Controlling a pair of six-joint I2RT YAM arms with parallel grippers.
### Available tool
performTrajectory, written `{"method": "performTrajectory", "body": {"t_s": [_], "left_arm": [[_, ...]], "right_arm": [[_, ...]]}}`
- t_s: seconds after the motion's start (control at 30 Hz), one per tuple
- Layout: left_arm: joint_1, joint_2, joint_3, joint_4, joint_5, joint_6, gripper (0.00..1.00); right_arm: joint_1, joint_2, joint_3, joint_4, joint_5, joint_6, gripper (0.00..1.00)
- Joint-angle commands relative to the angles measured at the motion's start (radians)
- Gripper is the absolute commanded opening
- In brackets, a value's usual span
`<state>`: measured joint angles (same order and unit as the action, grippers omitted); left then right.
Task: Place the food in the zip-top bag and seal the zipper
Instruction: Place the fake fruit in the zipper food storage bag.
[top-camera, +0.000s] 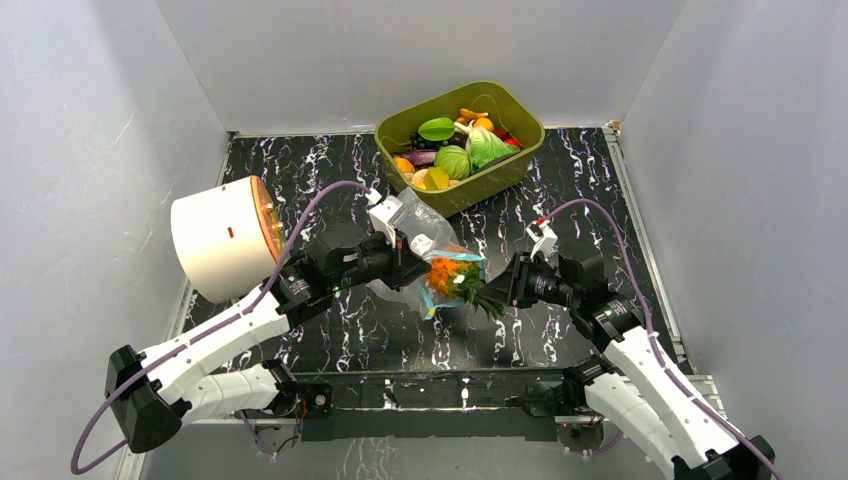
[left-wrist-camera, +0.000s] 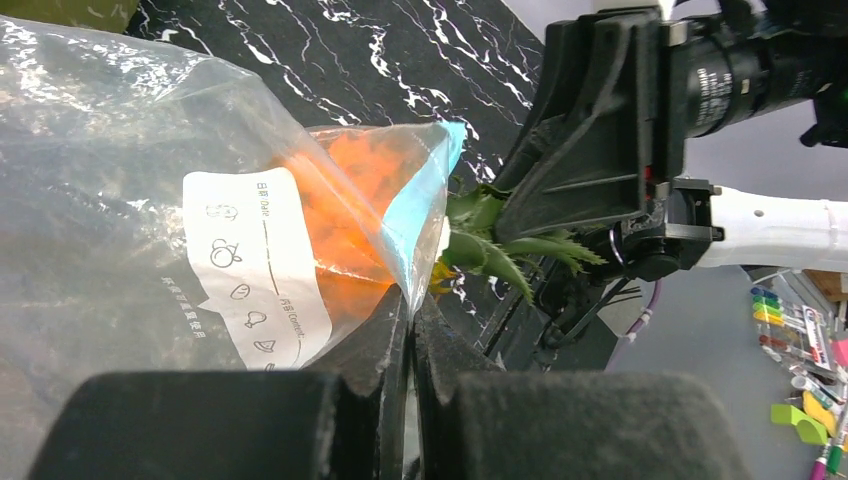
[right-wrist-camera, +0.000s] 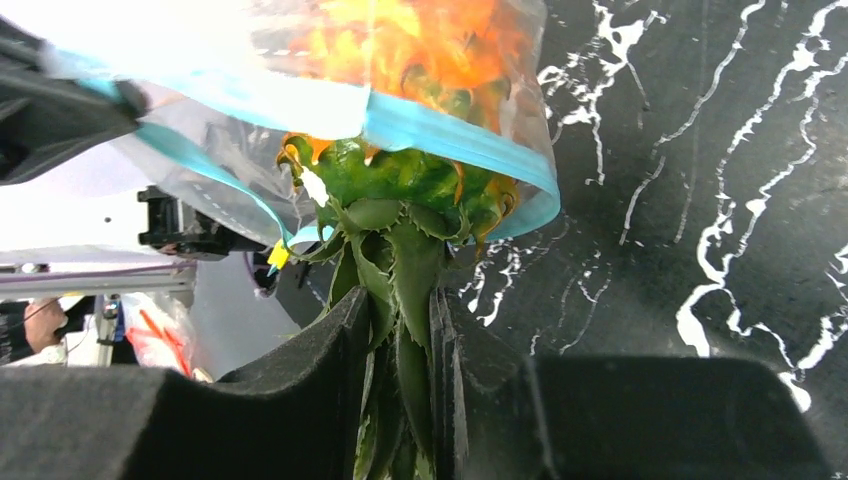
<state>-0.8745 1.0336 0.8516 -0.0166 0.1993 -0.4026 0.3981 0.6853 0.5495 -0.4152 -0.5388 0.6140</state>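
The clear zip-top bag (top-camera: 420, 235) hangs above the table's middle, its mouth facing right. My left gripper (left-wrist-camera: 412, 305) is shut on the bag's light-blue zipper strip (left-wrist-camera: 420, 215) at the rim. The orange pineapple (top-camera: 447, 274) is mostly inside the bag, with its green leaves (top-camera: 485, 297) sticking out of the mouth. My right gripper (right-wrist-camera: 398, 322) is shut on those leaves (right-wrist-camera: 405, 265). The right wrist view shows the zipper (right-wrist-camera: 440, 135) open around the pineapple's top. More toy food (top-camera: 455, 160) lies in the tub.
An olive-green tub (top-camera: 520, 165) of toy fruits and vegetables stands at the back centre. A cream round device (top-camera: 215, 238) with an orange face stands at the left. Grey walls close in the black marbled table (top-camera: 330, 180).
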Motion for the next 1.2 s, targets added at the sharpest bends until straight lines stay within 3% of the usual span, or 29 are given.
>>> {"method": "performTrajectory", "body": {"t_s": [0.0, 0.3, 0.8, 1.17], "left_arm": [[-0.005, -0.01, 0.032, -0.002, -0.021, 0.046, 0.0], [-0.004, 0.033, 0.041, 0.018, 0.036, 0.037, 0.0], [-0.006, 0.03, 0.035, 0.127, 0.158, -0.042, 0.0], [-0.006, 0.053, 0.018, 0.144, 0.146, -0.012, 0.0]], "right_arm": [[-0.004, -0.027, 0.074, 0.11, -0.082, 0.033, 0.15], [-0.003, -0.012, 0.058, 0.235, -0.108, 0.103, 0.15], [0.024, 0.058, 0.025, 0.332, 0.061, 0.171, 0.15], [0.067, 0.092, 0.03, 0.374, 0.071, 0.196, 0.16]]}}
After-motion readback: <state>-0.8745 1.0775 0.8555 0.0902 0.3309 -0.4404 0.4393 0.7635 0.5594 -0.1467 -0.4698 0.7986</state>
